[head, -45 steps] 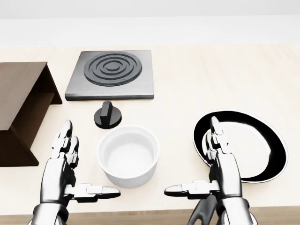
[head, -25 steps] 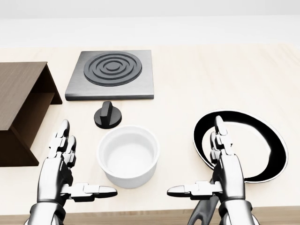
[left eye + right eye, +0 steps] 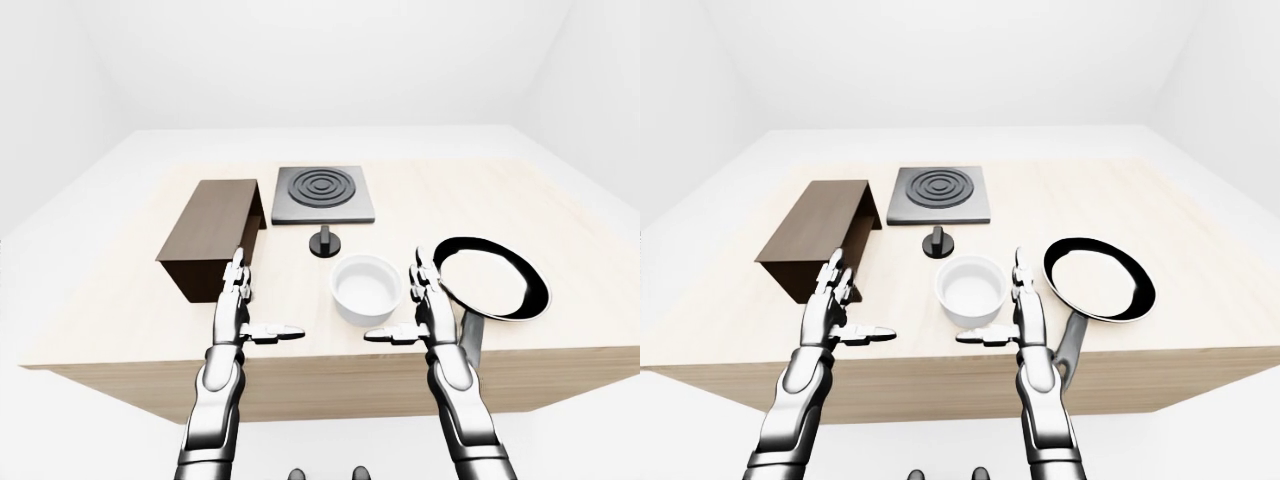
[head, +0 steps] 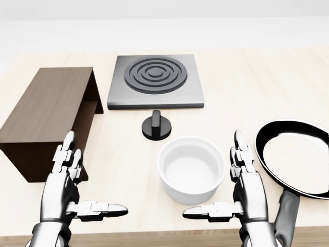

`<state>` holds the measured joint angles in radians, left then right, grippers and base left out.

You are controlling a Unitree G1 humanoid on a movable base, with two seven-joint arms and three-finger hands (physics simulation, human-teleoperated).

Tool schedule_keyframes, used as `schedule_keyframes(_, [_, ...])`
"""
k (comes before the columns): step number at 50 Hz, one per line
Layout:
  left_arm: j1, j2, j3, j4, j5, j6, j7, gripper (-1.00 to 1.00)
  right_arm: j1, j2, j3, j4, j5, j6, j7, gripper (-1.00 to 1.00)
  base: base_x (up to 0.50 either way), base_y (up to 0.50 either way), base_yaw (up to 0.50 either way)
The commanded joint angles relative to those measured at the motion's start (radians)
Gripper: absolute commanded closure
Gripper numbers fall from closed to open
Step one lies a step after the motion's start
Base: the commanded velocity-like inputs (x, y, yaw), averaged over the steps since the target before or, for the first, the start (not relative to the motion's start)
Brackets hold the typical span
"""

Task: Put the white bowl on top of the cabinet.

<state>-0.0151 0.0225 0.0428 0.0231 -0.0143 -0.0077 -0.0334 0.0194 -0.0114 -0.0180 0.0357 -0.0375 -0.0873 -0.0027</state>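
Camera shifted left; eye views show whole pan [image 3: 492, 277], head view crops it.

In the head view the cabinet [image 4: 49, 116] lies at the table's [image 4: 247, 82] left, the hob plate [image 4: 155, 81] to its right toward the top. Just below the plate stands a knob [image 4: 156, 126] — below that, the white bowl [image 4: 191, 169]. The pan [image 4: 295, 159] lies right of the bowl, perhaps just apart from it — its handle reaches past the table's bottom edge.
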Motion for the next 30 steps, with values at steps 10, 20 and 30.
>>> schedule_keyframes(10, [-0.011, -0.003, -0.021, 0.032, 0.037, 0.002, 0.007, -1.00, -0.007, 0.002, -0.001, -0.010, 0.013, 0.021, 0.006, -1.00, 0.00, 0.14, 0.00])
schedule_keyframes(20, [-0.044, -0.022, -0.065, 0.028, 0.164, 0.041, 0.101, -1.00, -0.012, -0.002, -0.014, -0.017, 0.005, 0.026, -0.019, -1.00, 0.00, 0.00, 0.00])
schedule_keyframes(30, [-0.091, -0.070, -0.163, -0.023, 0.299, 0.095, 0.153, -1.00, -0.027, -0.029, -0.062, -0.055, 0.008, 0.063, -0.029, -1.00, 0.00, 0.00, 0.00])
